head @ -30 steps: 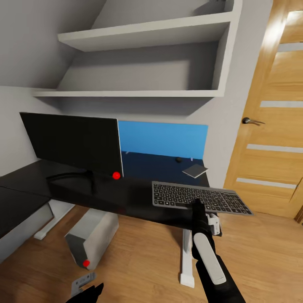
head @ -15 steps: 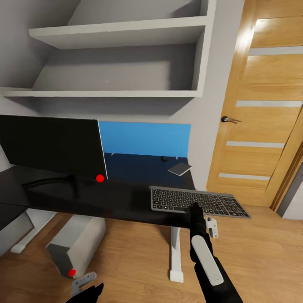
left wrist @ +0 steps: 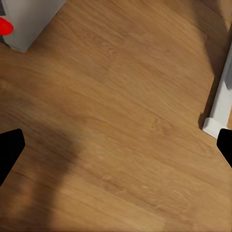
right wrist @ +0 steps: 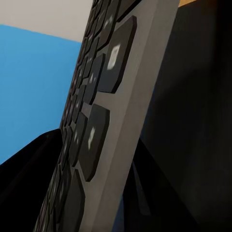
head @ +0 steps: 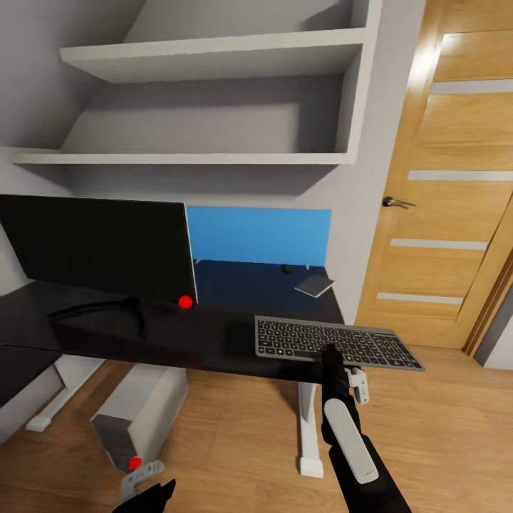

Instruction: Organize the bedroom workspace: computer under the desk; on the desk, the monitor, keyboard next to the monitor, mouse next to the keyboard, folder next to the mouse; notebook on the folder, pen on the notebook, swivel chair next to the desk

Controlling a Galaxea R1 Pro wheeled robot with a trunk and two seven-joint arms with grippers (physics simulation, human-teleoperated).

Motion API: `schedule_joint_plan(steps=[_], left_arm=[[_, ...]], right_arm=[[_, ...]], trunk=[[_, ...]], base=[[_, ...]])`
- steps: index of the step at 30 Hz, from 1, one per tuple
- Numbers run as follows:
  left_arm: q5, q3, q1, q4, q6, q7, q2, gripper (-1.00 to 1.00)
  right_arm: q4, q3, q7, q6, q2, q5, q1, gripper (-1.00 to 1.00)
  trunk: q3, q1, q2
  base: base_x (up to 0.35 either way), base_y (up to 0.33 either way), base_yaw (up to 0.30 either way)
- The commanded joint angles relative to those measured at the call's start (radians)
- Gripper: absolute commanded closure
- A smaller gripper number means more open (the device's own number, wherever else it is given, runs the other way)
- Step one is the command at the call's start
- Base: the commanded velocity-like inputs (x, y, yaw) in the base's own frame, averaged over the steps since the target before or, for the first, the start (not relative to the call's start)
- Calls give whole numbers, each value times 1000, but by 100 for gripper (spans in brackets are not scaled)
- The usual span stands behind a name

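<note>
My right gripper [head: 332,352] is shut on the front edge of the keyboard [head: 313,340], which lies flat over the front right corner of the black desk [head: 214,335] and overhangs to the right. Up close, the keyboard [right wrist: 96,121] has black keys in a grey frame. The monitor [head: 100,246] stands on the desk at the left. Far back on the desk sit the tiny black mouse [head: 286,268] and the grey notebook [head: 314,286]. The grey computer [head: 142,410] stands on the floor under the desk. My left gripper [head: 146,489] hangs low over the floor, its fingers [left wrist: 10,147] wide open.
A blue wall panel [head: 256,235] runs behind the desk, with white shelves [head: 214,53] above. A wooden door [head: 442,199] is at the right. The desk's white foot [head: 311,467] stands just left of my right arm; it [left wrist: 220,106] and a computer corner [left wrist: 34,19] show over plank floor.
The whole view has swung, first one way, then slightly back. The keyboard stays in my right gripper's hold at the desk's front right corner. The left gripper has not moved.
</note>
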Motion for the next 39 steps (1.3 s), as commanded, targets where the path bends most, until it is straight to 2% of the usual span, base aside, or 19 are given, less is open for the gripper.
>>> schedule_joint_plan(steps=[1,10,33,39], left_arm=[[10,-3,0,-2,3,9,1,-100],[10,-3,0,-2,3,9,0,-100],[10,-4,0,-2,3,9,0,-100],[10,-44,0,-2,3,10,1,-100]], right_arm=[[-1,1,-2,-6,0,-6,-1,100],[-1,-2,-2,-6,0,-5,-1,100],[15,-4,-3,-6,0,-3,-1,100],[47,-3,-5,-5,0,-2,-1,100]], trunk=[[-1,0,-1],[-1,0,-1],[-1,0,-1],[-1,0,-1]], base=[[0,30,0],[0,214,0],[82,49,0],[29,9,0]])
